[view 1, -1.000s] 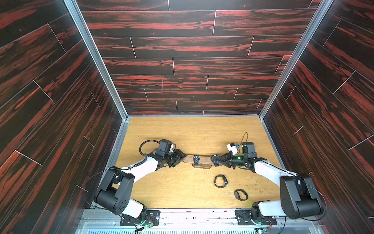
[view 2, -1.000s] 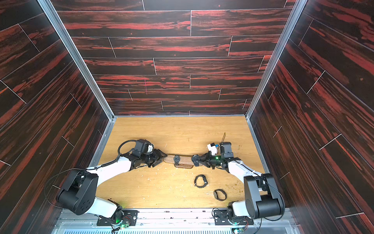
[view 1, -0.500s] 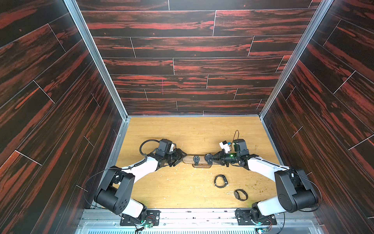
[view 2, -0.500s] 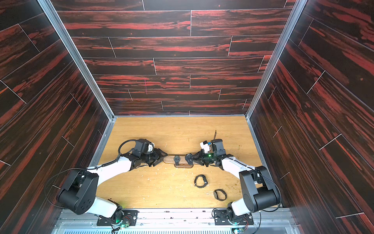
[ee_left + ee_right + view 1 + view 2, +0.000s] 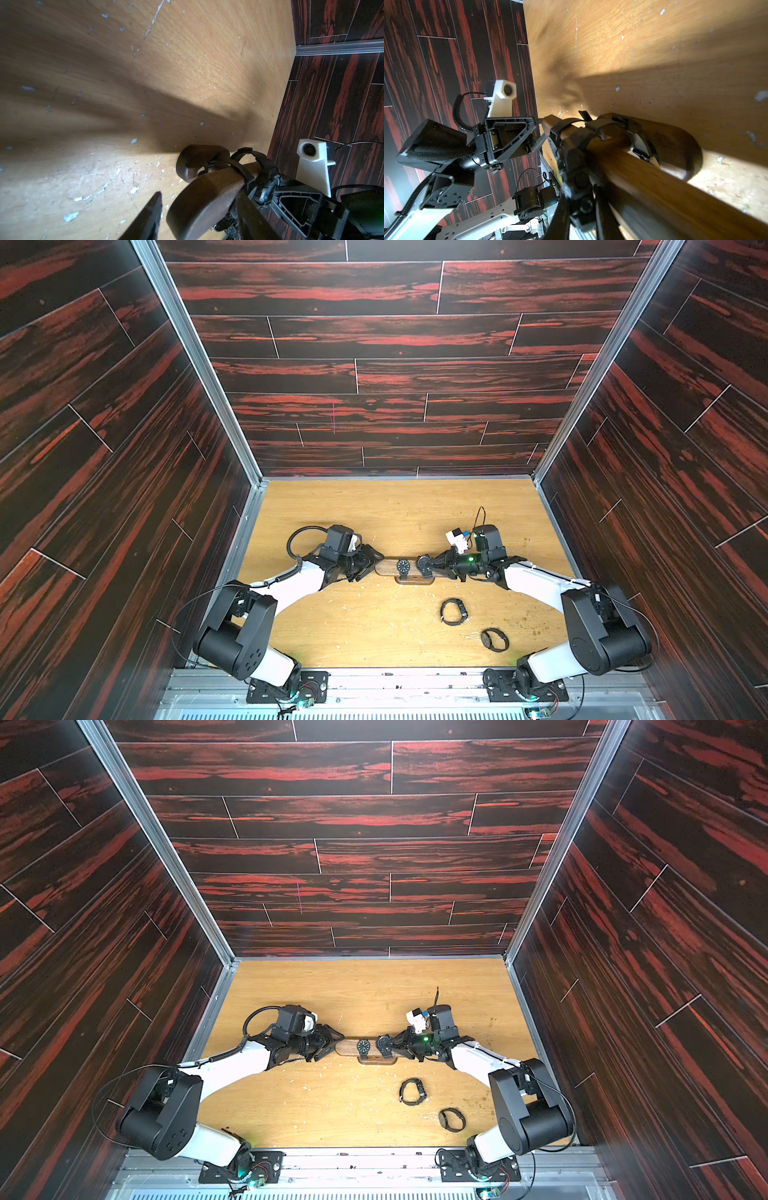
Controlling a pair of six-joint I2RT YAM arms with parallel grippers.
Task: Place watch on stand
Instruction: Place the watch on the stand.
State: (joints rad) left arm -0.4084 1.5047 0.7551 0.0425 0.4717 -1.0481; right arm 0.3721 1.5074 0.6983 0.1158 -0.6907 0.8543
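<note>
The stand, a dark wooden bar on an oval base, lies mid-table. One black watch sits strapped round the bar's middle. My right gripper is shut on a second black watch. Its strap is looped round the bar's right part, just right of the first watch. My left gripper is part open at the bar's rounded left end. The bar's right end is hidden under the right gripper.
Two more black watches lie loose on the wooden table, in front of the stand and near my right arm. Dark panelled walls close in the table on three sides.
My right gripper has moved left with its watch, from near the bar's right end along the bar, close to the first watch. The left arm and the stand have stayed still.
</note>
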